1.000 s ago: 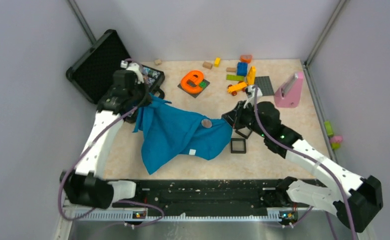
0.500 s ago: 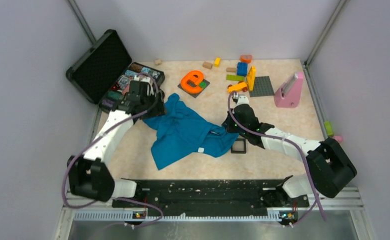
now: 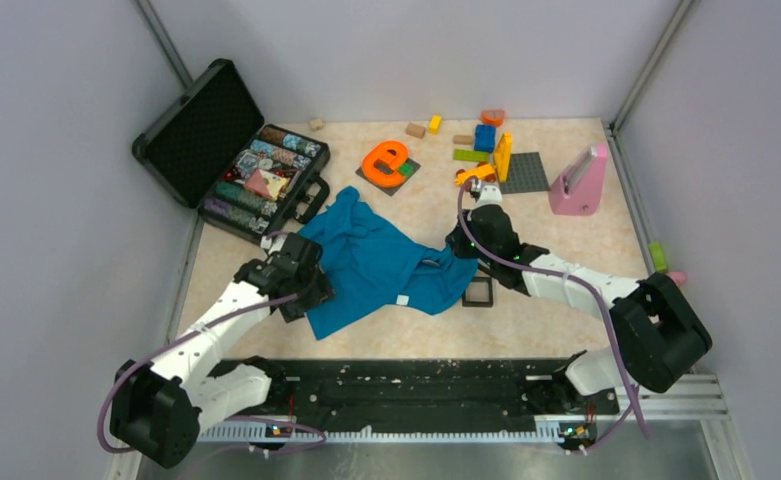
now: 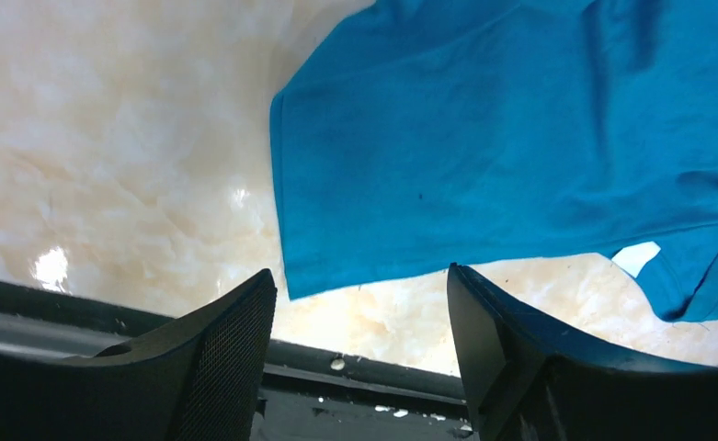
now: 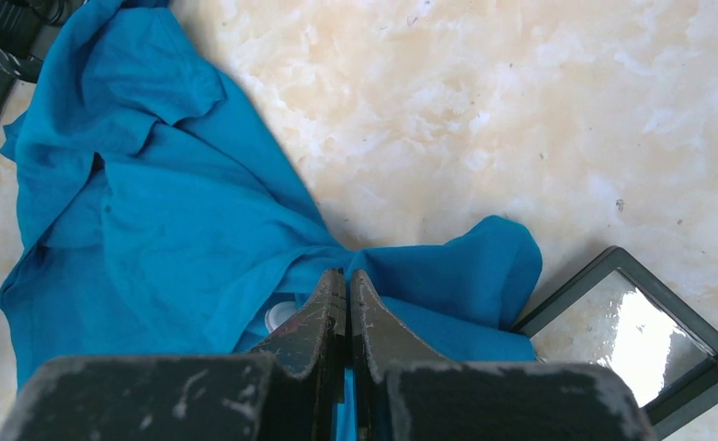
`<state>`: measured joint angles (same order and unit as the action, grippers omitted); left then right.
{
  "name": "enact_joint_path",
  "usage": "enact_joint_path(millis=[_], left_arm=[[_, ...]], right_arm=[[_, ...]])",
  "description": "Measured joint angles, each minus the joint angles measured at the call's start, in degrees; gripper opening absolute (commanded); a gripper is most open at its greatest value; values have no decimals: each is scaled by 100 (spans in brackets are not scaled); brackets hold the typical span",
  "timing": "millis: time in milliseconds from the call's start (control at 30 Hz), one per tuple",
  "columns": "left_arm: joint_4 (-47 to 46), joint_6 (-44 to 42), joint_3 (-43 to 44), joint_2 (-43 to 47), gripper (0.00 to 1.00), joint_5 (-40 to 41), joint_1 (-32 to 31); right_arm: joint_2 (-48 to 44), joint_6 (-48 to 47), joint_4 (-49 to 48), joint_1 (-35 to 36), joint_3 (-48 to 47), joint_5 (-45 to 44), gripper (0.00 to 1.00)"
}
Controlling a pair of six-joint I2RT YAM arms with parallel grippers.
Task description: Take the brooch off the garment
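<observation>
The blue garment (image 3: 366, 265) lies crumpled on the table's middle. My right gripper (image 5: 346, 276) is shut on a gathered fold at the garment's right side, and creases run out from its tips. A small pale round piece, the brooch (image 5: 281, 315), peeps out of the cloth just left of the right gripper's fingers, mostly covered. It barely shows in the top view. My left gripper (image 4: 359, 276) stands open and low over the garment's (image 4: 484, 138) near-left corner, with nothing between its fingers (image 4: 245, 322).
An open black case (image 3: 256, 180) of colourful pieces sits at the back left. A black square frame (image 3: 477, 291) lies beside the right gripper (image 3: 449, 256). An orange letter shape (image 3: 386, 160), toy bricks (image 3: 481, 140) and a pink stand (image 3: 578, 180) line the back. A black rail (image 3: 416, 385) runs along the near edge.
The left gripper opened and let go of the garment's upper-left corner, then swung from the case down to the near-left corner. The spread cloth collapsed into a crumpled heap. The right arm lowered.
</observation>
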<state>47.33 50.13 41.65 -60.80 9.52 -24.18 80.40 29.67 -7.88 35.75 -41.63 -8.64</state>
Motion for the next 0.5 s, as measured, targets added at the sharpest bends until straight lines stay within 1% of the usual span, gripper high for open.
enact_joint_path(millis=[100, 233, 400, 500], left_arm=[[160, 391, -153, 160, 72, 7, -188], [216, 765, -208, -138, 72, 28, -378], [195, 1139, -680, -299, 66, -92, -597], [243, 1379, -800, -310, 64, -90, -767]], right_arm=[[4, 2, -35, 0, 0, -20, 0], [4, 42, -63, 0, 0, -20, 0], [4, 103, -103, 0, 0, -17, 0], [4, 107, -114, 0, 0, -17, 0]])
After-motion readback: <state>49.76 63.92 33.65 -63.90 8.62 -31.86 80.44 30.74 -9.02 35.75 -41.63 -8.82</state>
